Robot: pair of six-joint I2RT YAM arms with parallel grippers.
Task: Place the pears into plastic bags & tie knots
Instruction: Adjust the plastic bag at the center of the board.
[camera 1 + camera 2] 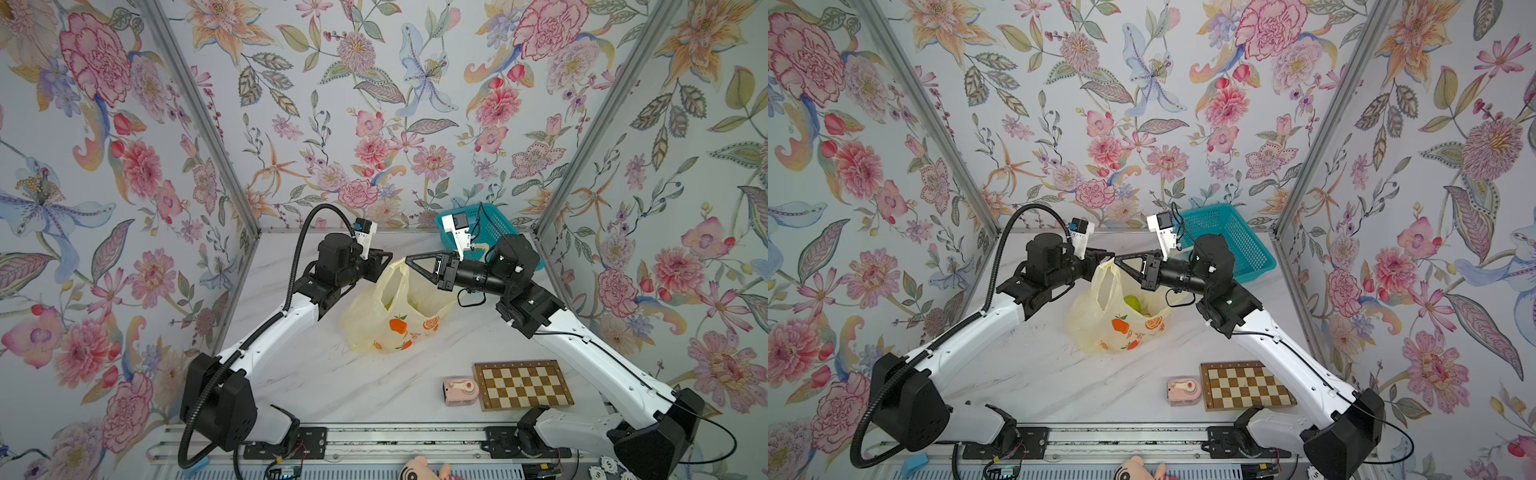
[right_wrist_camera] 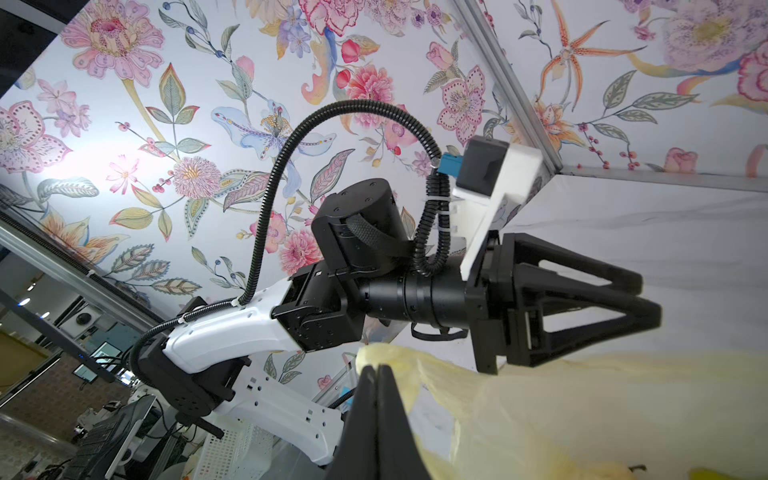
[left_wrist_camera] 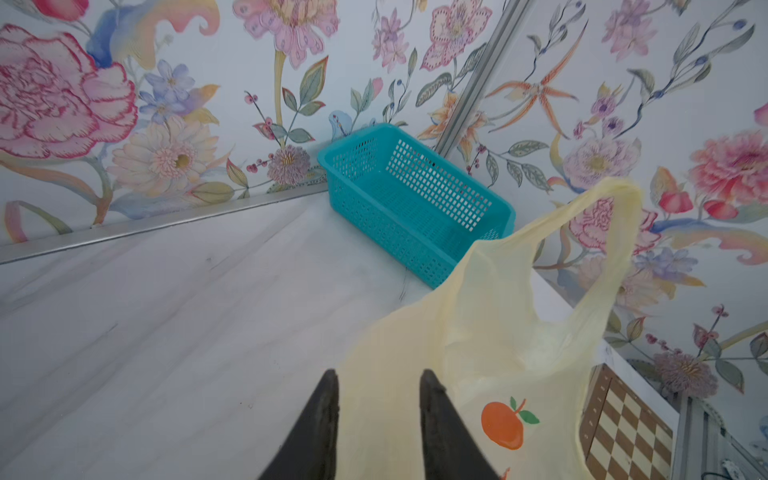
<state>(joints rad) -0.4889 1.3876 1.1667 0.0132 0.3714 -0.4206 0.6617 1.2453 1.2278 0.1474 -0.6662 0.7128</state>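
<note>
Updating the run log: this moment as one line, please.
left gripper: open | right gripper: shut on handle of pale-yellow translucent plastic bag | yellow-green toy pear: inside bag | knot: not tied

The left arm (image 1: 266, 332) and right arm (image 1: 582, 353) are built of white moulded shells dotted with small dark screw holes and joined by black joint housings (image 1: 218, 399). A black corrugated conduit (image 1: 297, 249) is run along the left arm and fastened with white ties; a thin black cable (image 1: 623, 365) is laid along the right. The left hand (image 2: 650, 301) and right hand (image 2: 376, 370) are formed of black triangular open-frame fingers. A white camera bracket (image 2: 494, 195) with a blue connector is fitted at the left wrist.
</note>
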